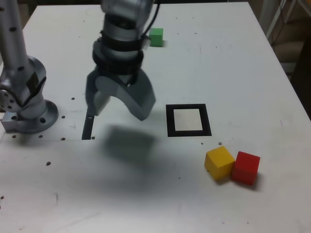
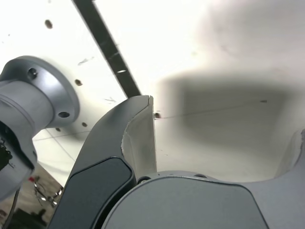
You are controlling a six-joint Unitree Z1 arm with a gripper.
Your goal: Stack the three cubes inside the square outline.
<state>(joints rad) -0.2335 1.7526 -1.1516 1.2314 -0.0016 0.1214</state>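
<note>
My gripper (image 1: 120, 108) hangs open above the bare white table, to the exterior view's left of the square outline (image 1: 188, 120), with nothing between its fingers. The outline is a thick black frame with a pale centre and has nothing in it. The yellow cube (image 1: 219, 162) and the red cube (image 1: 245, 168) sit side by side, touching, near the front right. The green cube (image 1: 156, 37) rests far back on the table, partly behind my arm. In the wrist view my gripper (image 2: 224, 129) shows wide jaws over bare table and its own shadow; no cube appears there.
The arm's grey base (image 1: 26, 104) stands at the exterior view's left. A thin black strip (image 1: 88, 127) lies on the table just below and left of the gripper, also seen as the black strip (image 2: 107, 47) in the wrist view. The table's right edge (image 1: 291, 87) runs close past the cubes.
</note>
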